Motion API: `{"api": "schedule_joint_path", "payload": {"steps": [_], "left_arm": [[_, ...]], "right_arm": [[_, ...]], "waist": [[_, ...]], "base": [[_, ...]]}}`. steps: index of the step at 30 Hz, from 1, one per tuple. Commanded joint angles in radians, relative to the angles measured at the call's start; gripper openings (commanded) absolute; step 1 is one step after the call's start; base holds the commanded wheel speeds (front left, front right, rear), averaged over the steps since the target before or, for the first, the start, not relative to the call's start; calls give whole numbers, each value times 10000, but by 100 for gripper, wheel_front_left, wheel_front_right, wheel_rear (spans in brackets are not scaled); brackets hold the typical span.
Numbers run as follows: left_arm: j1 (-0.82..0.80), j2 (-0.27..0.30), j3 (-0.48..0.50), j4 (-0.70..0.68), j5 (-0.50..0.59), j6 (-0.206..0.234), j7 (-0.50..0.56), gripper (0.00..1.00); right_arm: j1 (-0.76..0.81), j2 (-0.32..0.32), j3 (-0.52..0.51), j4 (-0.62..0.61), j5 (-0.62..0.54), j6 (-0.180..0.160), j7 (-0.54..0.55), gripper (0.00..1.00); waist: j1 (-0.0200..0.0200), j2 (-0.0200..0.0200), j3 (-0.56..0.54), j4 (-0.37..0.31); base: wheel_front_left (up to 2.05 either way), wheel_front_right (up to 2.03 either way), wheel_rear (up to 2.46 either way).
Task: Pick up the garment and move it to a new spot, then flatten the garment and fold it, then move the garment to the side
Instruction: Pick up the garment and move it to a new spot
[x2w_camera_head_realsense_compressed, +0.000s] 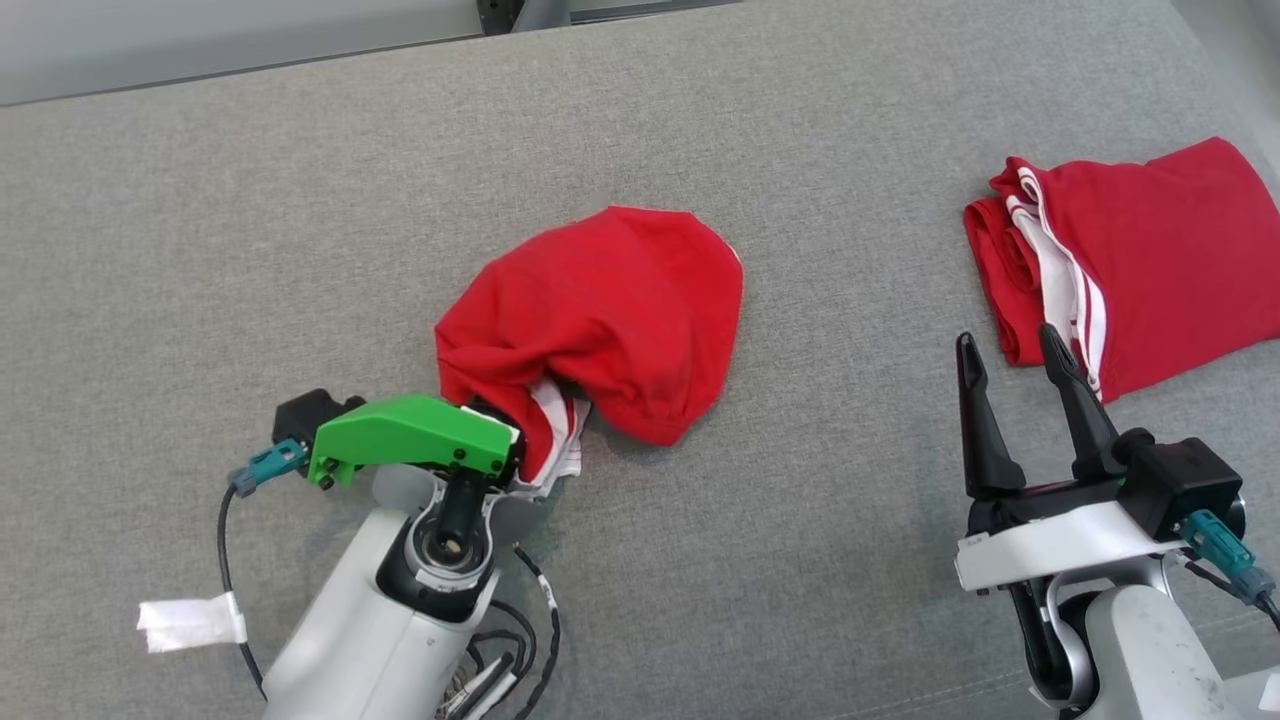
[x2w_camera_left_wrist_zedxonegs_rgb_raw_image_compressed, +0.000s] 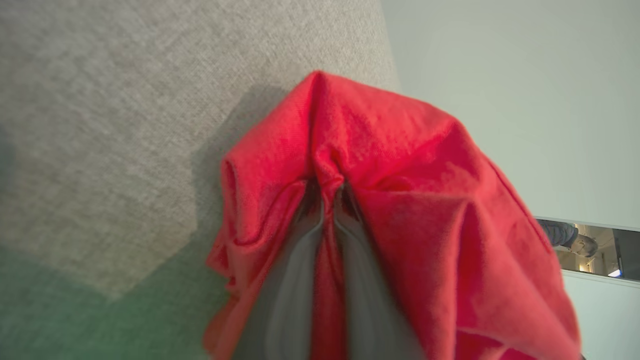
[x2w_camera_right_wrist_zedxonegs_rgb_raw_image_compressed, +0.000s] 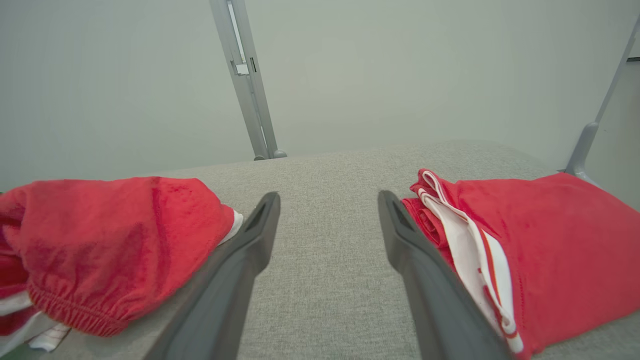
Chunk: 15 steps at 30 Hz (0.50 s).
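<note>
My left gripper (x2w_camera_left_wrist_zedxonegs_rgb_raw_image_compressed: 327, 189) has its jaws clenched on a pinch of the crumpled red cloth garment with white trim (x2w_camera_head_realsense_compressed: 600, 310), and the cloth drapes over both fingers (x2w_camera_left_wrist_zedxonegs_rgb_raw_image_compressed: 295, 280). A green plastic cover (x2w_camera_head_realsense_compressed: 410, 435) sits on that wrist. The garment lies bunched near the middle of the grey fabric-covered bench (x2w_camera_head_realsense_compressed: 300, 200), its near end gathered at my jaws. My right gripper (x2w_camera_head_realsense_compressed: 1007, 338) is released, jaws spread wide with nothing between them (bare bench shows through the gap). It hangs between the bunched garment and a folded red garment with white stripes (x2w_camera_head_realsense_compressed: 1150, 250) lying at the bench's right edge.
</note>
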Motion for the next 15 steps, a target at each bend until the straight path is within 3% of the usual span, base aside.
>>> {"api": "schedule_joint_path", "payload": {"steps": [1,3,4,5,10,15], "left_arm": [[-186,41,-220,113,244,-243,170,0],[-252,87,-499,116,445,-486,276,54],[-252,87,-499,116,445,-486,276,54],[-292,182,-701,42,708,-614,280,100],[166,947,-1608,-774,1968,-879,3,100],[1030,2236,-2052,-2065,3567,-666,-913,100]], "right_arm": [[62,-18,-5,39,-58,-8,-17,100],[141,-19,-52,59,-83,-8,-17,100],[141,-19,-52,59,-83,-8,-17,100],[179,-19,-70,74,-96,-8,-17,100],[379,-22,-235,69,-242,-10,-17,100],[786,-23,-688,-155,-505,-10,-17,100]], "waist": [[0,0,-82,100],[0,0,-183,199],[0,0,-183,199],[0,0,-243,240],[0,0,-714,413],[0,0,-1345,633]], "base": [[0,0,0],[0,0,0],[0,0,0],[0,0,0],[0,0,0],[0,0,0]]}}
